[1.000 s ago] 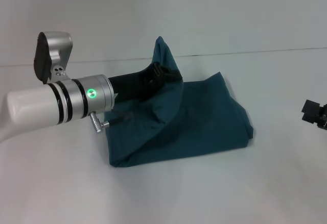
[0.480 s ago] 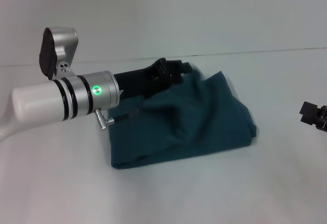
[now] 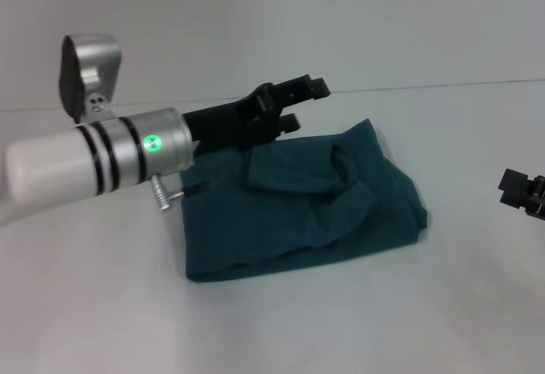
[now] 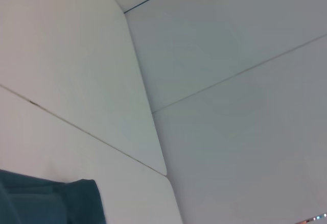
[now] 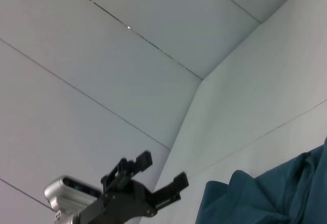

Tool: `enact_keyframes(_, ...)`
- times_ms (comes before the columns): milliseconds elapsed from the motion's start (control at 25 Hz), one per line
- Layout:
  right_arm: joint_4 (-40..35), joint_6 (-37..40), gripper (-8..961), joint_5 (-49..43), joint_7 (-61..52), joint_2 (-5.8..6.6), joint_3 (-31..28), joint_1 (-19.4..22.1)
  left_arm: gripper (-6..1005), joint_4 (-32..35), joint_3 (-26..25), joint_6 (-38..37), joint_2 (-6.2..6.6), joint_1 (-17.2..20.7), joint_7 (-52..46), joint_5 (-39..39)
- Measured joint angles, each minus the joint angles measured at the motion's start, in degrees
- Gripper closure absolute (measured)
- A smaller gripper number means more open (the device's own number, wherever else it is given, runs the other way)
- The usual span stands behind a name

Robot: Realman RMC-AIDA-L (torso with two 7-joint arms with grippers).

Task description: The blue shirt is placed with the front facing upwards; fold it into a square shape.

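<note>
Lying mid-frame on the white table [image 3: 281, 331], the blue shirt [image 3: 306, 212] is a rumpled, roughly rectangular folded bundle. Left gripper [image 3: 300, 106] sits just above its upper-left edge, fingers partly open, holding nothing. Right gripper [image 3: 524, 191] is parked at the right frame edge, well apart; can't tell its finger state.

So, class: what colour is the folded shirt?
Dark teal-blue shirt, plain where visible; the head view shows it best.
</note>
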State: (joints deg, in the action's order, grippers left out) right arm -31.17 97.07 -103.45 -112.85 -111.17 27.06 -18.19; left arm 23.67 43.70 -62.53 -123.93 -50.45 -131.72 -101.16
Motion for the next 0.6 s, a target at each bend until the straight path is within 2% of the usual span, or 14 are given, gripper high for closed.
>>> enact_keyframes(120,0.0,0.1,72,0.0,0.0,0.06,0.0,0.0,284,2.9,0.2,-2.5,0.72,3.1,0.2,-1.4)
enact_keyframes(240,0.0,0.2,72,0.0,0.0,0.4,0.1,0.0,96,7.3,1.8,-5.8,2.33,7.0,-0.3,-3.8)
enact_keyframes(360,0.0,0.2,72,0.0,0.0,0.75,0.1,0.0,90,11.6,2.7,-8.4,4.18,10.7,-0.7,-7.2)
enact_keyframes(480,0.0,0.1,71,-0.5,0.0,0.84,0.1,0.1,83,14.9,2.2,-8.5,4.69,13.0,-0.7,-10.9)
enact_keyframes(600,0.0,0.1,71,-1.1,0.0,0.84,0.1,0.0,83,16.2,2.1,-8.4,4.8,13.8,-1.2,-15.8)
